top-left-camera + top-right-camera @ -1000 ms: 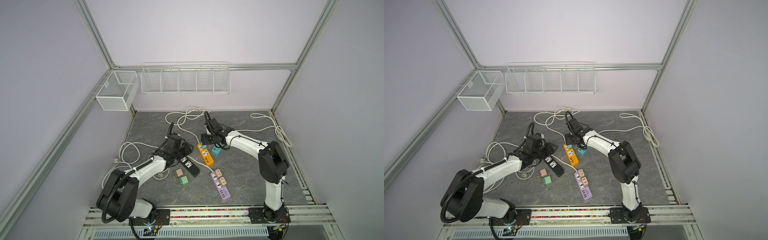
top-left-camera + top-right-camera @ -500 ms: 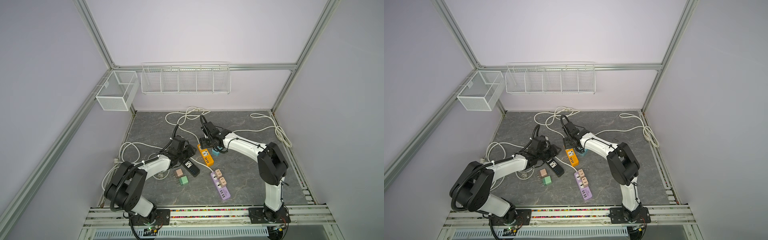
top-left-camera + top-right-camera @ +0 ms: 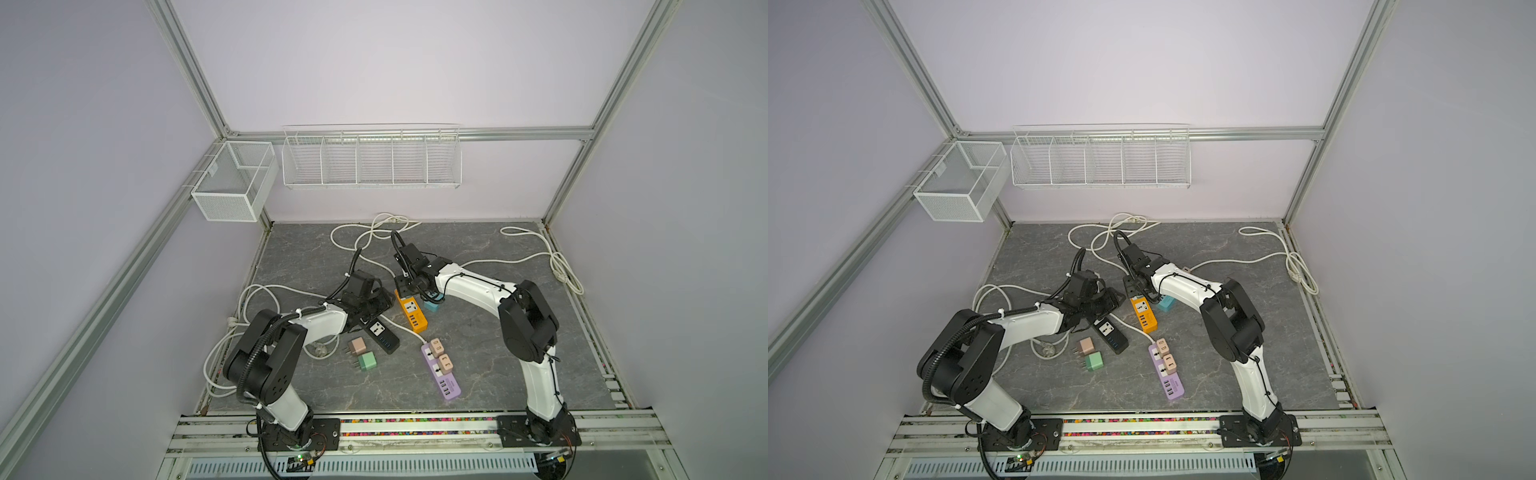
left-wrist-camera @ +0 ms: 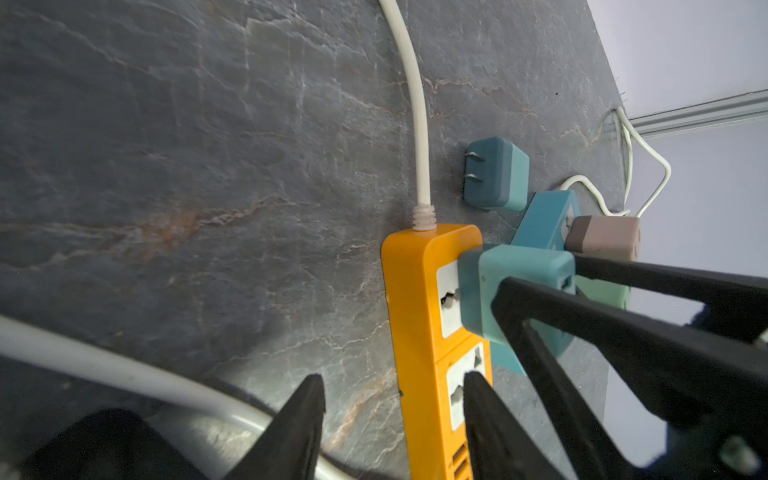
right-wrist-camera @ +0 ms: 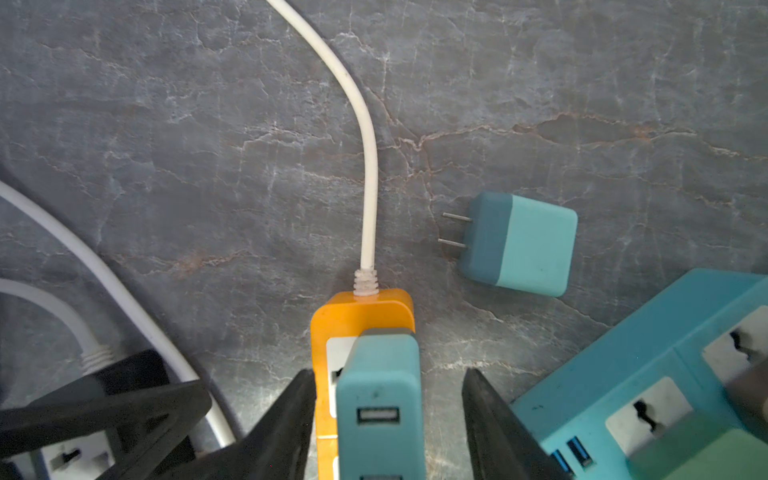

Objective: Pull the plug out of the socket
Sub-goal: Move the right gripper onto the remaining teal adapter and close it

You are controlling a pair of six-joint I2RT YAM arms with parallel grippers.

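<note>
Left hand (image 4: 392, 376) low, jaws apart, right hand (image 5: 388, 371) likewise

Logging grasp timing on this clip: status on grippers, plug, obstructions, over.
Right gripper open, straddling teal charger plug, not clamped. Plug seated in orange power strip. Left gripper open at that strip. Teal power strip crowds right gripper.

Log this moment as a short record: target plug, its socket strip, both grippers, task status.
target: teal square plug adapter, seated in the end socket by the cable
socket: orange plastic power strip, flat on the grey stone-look table
right gripper: open, jaws straddling the plug, gaps on both sides
left gripper: open, at the strip's second socket; contact unclear
nearby: second teal plug adapter, loose beside the strip, prongs bare
status: plug not yet pulled
</note>
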